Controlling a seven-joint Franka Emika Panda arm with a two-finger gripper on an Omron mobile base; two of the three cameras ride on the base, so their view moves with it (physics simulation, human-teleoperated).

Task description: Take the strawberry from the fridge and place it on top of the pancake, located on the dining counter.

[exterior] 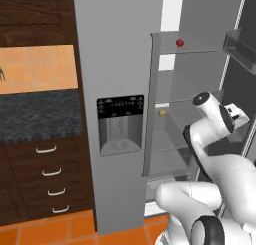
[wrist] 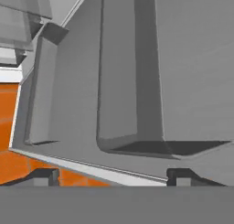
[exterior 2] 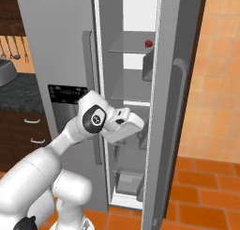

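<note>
Fridge open on the right-hand door, strawberry sitting up on the top shelf, upper right of centre in left base view, same red dot at upper centre in right base view. Small yellowish lump two shelves lower, not the target, ignore. Gripper way down low, approx mid-fridge height by the door edge; in hand view fingertips standing wide apart, nothing between them, looking at the grey bins on the door's inner side w/ orange floor at lower left. So: hand empty, jaws spread, handle apparently let go. Step in hand, by my read: push the door wider open from its inner side. Doing it well = finish pushing the door open and back clear of its inner side first, then lift wrist to top-shelf level before pushing in, else knuckles likely clip the shelf edge or door bins. Berry tiny, near the shelf's front edge, so approach level, centre it between the tips, close gently; likely to roll if nudged. Keep jaws wide till right around it. Pancake and dining counter come later, after a turn of the base.
</note>
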